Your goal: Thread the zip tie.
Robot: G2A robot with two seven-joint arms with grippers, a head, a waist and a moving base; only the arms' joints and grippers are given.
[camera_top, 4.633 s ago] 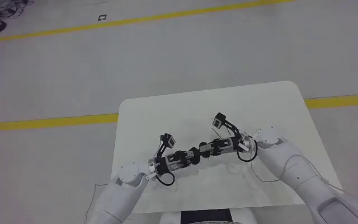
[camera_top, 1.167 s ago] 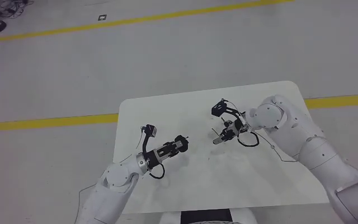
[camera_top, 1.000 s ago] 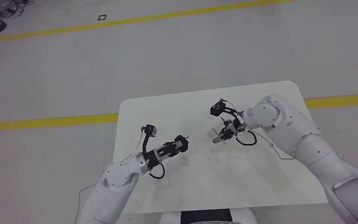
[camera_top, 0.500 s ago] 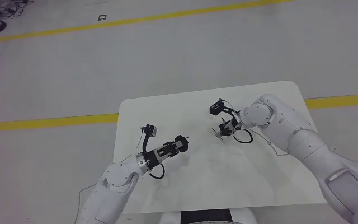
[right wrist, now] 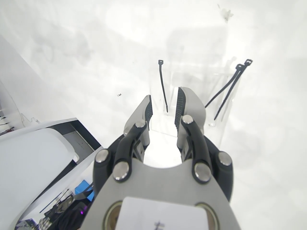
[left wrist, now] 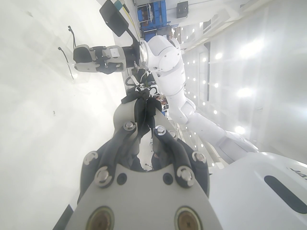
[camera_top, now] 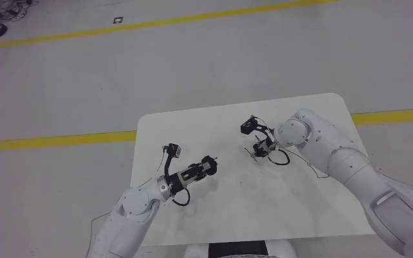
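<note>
The white counter (camera_top: 310, 116) carries a clear holder (right wrist: 199, 80) standing just off the tips of the right jaws. Black zip ties (right wrist: 163, 84) stand in it, one facing the gap between the jaws and two just beside them. A dark speck (right wrist: 119, 94) lies near.

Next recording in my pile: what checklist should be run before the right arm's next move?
1. The right gripper is open: ok, fingers apart.
2. The single thin black plastic zip tie lines up with its gap: ok; depth between the fingers: cannot tell.
3. The two leaning black zip ties are off that path: ok, off to one side.
4. The clear plastic holder stands on the white table: ok.
5. The left gripper has a grip: ok, shut on a black bundle; what it is: cannot tell.
6. Arms apart in the top view: ok.
</note>
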